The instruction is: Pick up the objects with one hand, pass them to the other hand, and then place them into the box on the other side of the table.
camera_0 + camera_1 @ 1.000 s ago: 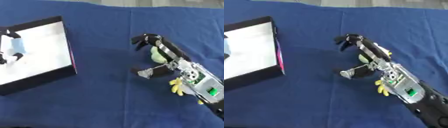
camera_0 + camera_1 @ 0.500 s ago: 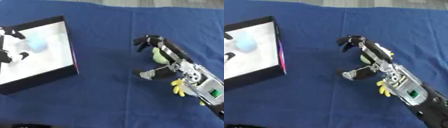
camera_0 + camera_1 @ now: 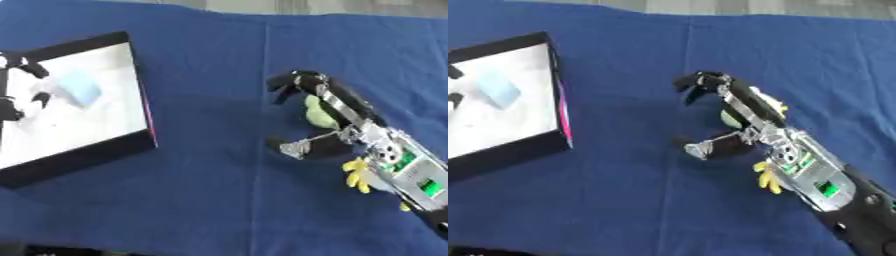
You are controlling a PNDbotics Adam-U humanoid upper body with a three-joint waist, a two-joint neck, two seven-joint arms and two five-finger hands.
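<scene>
Two hands showed at this moment. Right hand [image 3: 328, 122] lay low over the blue cloth [image 3: 219, 190], fingers arched forward and curled at the tips, thumb stuck out toward the robot's left. A pale yellow-green object [image 3: 317, 111] sat under the palm, between the arched fingers and the thumb; whether the fingers actually touched it could not be made out, so the hand read as cupped around it rather than closed on it. A second, brighter yellow piece [image 3: 357, 173] lay back by the wrist, partly hidden by the arm; shape unclear.

Left hand [image 3: 16, 95] was far off to the right hand's left, at the picture's edge, over the white floor of the box [image 3: 140, 110]. Its fingers looked spread, holding nothing. A light blue block [image 3: 79, 89] rested inside the box just beside those fingers.

Judged step: one object delivered, and the right hand waiting still, open above the yellow-green one. Next move would call for the left hand drawing back out of the box while the right stays still, and only later for closing fingers and thumb under the object, lifting it clear of the cloth, then carrying it leftward to meet the left hand.

Surface: dark blue cloth with a faint crease running away from the robot. Beyond its far edge, only a strip of grey floor.
</scene>
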